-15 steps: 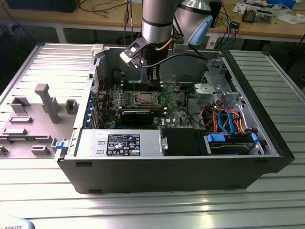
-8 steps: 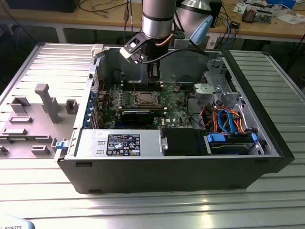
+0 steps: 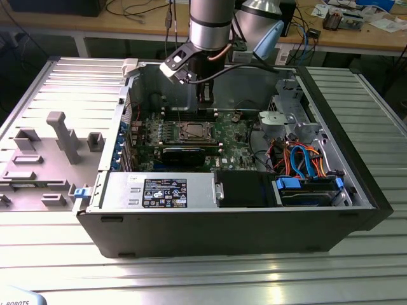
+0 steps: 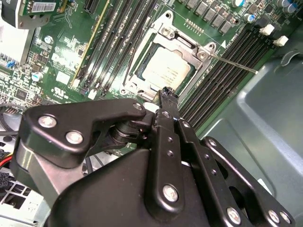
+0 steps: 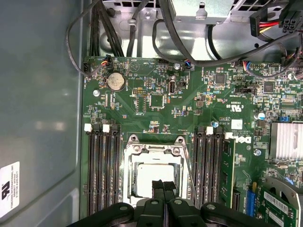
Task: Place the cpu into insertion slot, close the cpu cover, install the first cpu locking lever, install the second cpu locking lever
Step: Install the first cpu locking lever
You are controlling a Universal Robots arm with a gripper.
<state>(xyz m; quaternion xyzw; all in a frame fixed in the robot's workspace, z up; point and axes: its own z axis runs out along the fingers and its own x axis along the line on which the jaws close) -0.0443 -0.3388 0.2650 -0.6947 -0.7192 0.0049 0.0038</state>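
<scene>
Silver cpu [image 4: 166, 72] lies in insertion slot [image 4: 134, 60], cpu cover [image 4: 182, 46] down

**Open computer case [image 3: 222, 229] and contents**

It lies on a ribbed metal table [image 3: 191, 276], housing a labelled power supply [image 3: 159, 190] and blue and orange cables [image 3: 302, 159]. First wrist view: coin battery [image 5: 116, 81], black memory slots [image 5: 102, 165], finned heatsink [image 5: 286, 139].

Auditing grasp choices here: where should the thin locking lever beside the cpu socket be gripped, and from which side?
Take the locking lever near its free end, away from its hinge at the insertion slot. It is a thin straight rod slanting out over the memory slots, so probably come from above, jaws closing across it.
</scene>
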